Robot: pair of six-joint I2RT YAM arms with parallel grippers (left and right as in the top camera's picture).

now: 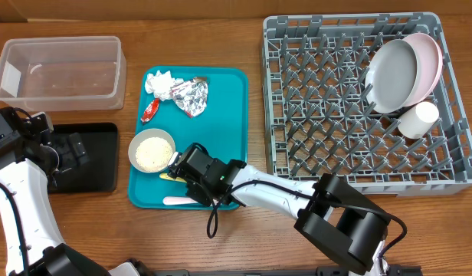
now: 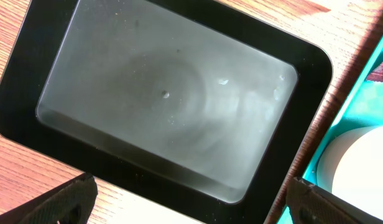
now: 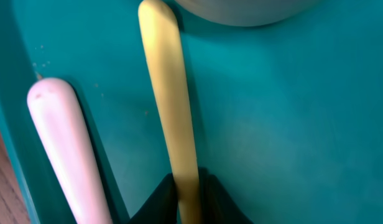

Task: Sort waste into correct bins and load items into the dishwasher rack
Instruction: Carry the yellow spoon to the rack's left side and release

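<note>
Slim yellow plastic spoon [image 3: 170, 93] lies at the flat teal plastic tray [image 1: 221, 100]'s 6 o'clock edge, white plastic fork [image 3: 67, 149] just beside it. Right gripper [image 3: 186, 200] is pinched onto the spoon handle. Left gripper [image 2: 191, 202] hangs wide open over the shallow black rectangular tray [image 2: 303, 56], out at 9 o'clock.
</note>
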